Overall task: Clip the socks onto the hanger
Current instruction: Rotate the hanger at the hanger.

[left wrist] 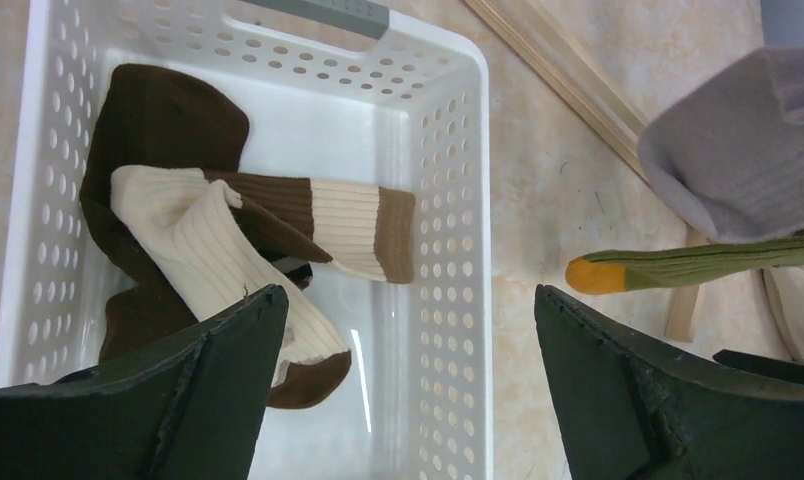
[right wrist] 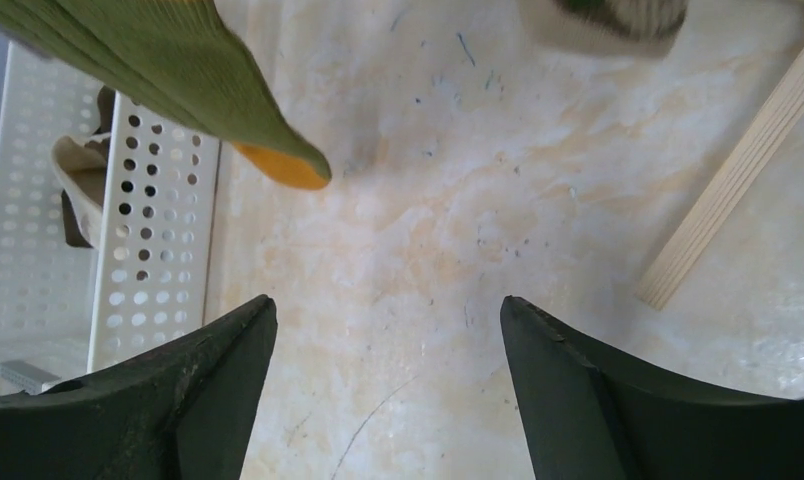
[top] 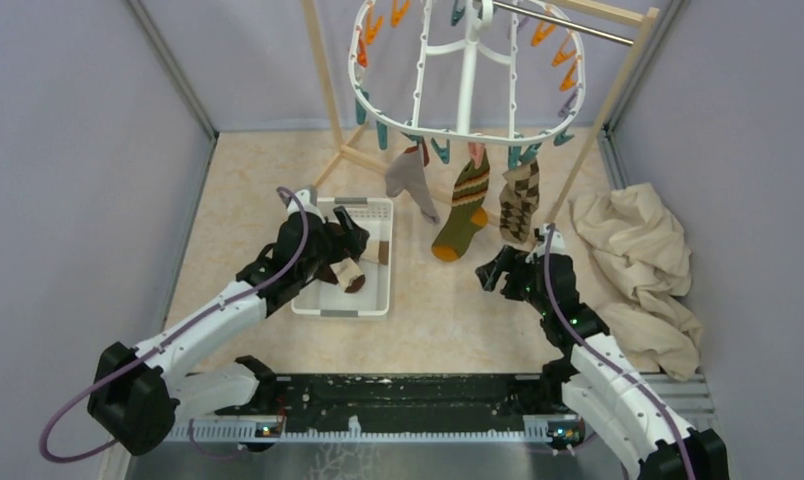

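We see the left gripper (left wrist: 408,315) spread wide and holding nothing, poised over the white perforated plastic basket (left wrist: 448,250). One finger hangs over the basket's inside and the other over the marbled floor just outside its long wall. Inside the basket lie the dark brown socks with cream and tan blocks (left wrist: 278,230), tangled together, so we cannot count them. The near finger (left wrist: 178,400) covers their lower end, and we cannot tell whether it touches the fabric. The right gripper (right wrist: 388,310) is also parted wide and empty, above bare floor beside the basket. Beyond the basket hangs the large white plastic oval hanger with coloured pegs (top: 468,80), its top cut off by the frame edge. Three socks hang clipped to it: a grey-brown one (top: 408,180), a green-and-orange striped one (top: 465,205) and a brown-cream argyle one (top: 520,200). A crumpled beige cloth (top: 633,250) lies well to the right of the basket.
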You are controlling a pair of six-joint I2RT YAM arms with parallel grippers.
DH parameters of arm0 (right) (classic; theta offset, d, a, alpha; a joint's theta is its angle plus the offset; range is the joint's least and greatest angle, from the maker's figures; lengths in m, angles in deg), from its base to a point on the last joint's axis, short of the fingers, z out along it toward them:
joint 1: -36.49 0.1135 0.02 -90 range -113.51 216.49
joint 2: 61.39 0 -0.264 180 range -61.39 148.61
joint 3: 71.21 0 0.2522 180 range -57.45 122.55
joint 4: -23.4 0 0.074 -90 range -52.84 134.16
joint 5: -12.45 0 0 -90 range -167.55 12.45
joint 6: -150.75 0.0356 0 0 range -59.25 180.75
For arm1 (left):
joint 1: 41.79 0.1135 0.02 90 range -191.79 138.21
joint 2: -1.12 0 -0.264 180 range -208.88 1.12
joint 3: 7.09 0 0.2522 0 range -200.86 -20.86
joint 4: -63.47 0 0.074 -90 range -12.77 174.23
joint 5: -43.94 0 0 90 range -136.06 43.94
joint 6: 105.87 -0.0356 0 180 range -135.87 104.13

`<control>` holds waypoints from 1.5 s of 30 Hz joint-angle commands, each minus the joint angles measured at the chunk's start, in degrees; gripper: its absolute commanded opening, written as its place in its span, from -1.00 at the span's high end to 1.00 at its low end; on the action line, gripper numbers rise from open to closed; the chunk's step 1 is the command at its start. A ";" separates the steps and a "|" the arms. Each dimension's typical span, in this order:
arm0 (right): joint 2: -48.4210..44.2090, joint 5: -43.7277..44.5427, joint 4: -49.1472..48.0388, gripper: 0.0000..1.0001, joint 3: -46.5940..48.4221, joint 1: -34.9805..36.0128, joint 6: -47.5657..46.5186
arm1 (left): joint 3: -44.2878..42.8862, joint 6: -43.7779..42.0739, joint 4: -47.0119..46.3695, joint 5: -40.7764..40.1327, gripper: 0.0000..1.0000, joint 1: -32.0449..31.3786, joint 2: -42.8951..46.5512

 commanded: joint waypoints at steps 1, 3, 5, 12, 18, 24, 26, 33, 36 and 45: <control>-0.32 -4.38 -7.63 -0.65 -1.13 0.00 4.44 | -1.26 -3.87 -1.03 -1.11 -0.97 0.45 1.23; -0.99 -4.44 -7.64 -0.64 -0.88 0.13 4.32 | -2.03 -4.55 0.07 -1.75 -0.97 0.49 1.87; -1.70 -3.66 -7.42 -0.64 0.17 0.41 2.19 | -1.44 -5.93 -1.53 -0.50 -0.97 0.47 2.77; -2.95 8.57 -1.65 -0.59 7.79 1.10 -4.28 | 0.14 -6.91 -10.08 10.74 -0.83 0.43 -0.78; 0.84 10.36 -4.25 -0.53 8.07 1.17 -3.58 | -2.11 -8.73 -8.37 12.38 -0.97 0.40 -1.90; -2.02 10.80 -4.36 -0.50 8.87 1.19 -2.33 | 0.56 -12.18 -12.15 9.56 -0.96 -3.22 4.62; -3.90 11.84 -1.92 -0.50 10.58 1.19 -3.56 | 0.41 -14.45 -14.39 8.77 -0.90 -6.36 7.43; -8.10 16.87 10.61 -0.50 20.57 1.19 -10.35 | -11.14 -16.53 -16.63 12.28 -0.81 -14.18 2.86; -8.83 18.06 12.06 -0.50 23.54 1.19 -12.94 | -16.12 -18.14 -20.56 12.56 -0.82 -17.69 -2.23; -8.33 22.37 7.31 -0.50 28.07 1.19 -14.84 | -34.37 -28.02 -26.85 10.05 -0.92 -18.75 -21.26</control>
